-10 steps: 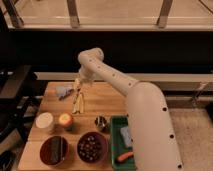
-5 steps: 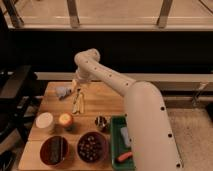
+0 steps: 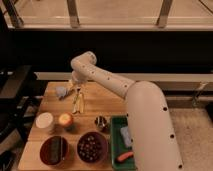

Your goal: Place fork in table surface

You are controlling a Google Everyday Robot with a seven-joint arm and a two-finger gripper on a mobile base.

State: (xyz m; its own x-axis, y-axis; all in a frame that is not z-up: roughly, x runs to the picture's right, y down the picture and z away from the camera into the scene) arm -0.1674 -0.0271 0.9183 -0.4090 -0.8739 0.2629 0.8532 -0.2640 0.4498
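My white arm reaches from the lower right across the wooden plank table (image 3: 102,106) and bends down at its far-left part. The gripper (image 3: 75,88) hangs low over the table's back left, just above the upper ends of a pale yellowish pair of sticks (image 3: 78,103) and right of a small blue-grey object (image 3: 62,91). I cannot make out the fork; if it is at the gripper, the wrist hides it.
A white cup (image 3: 44,121), an orange-topped cup (image 3: 65,120) and a small metal cup (image 3: 101,123) stand mid-table. Two dark bowls (image 3: 54,150) (image 3: 92,147) sit at the front. A green tray (image 3: 116,145) at the front right holds an orange item (image 3: 124,156).
The arm's elbow and the gripper have shifted a little left, the gripper staying near the upper ends of the sticks. The things on the table have not moved.
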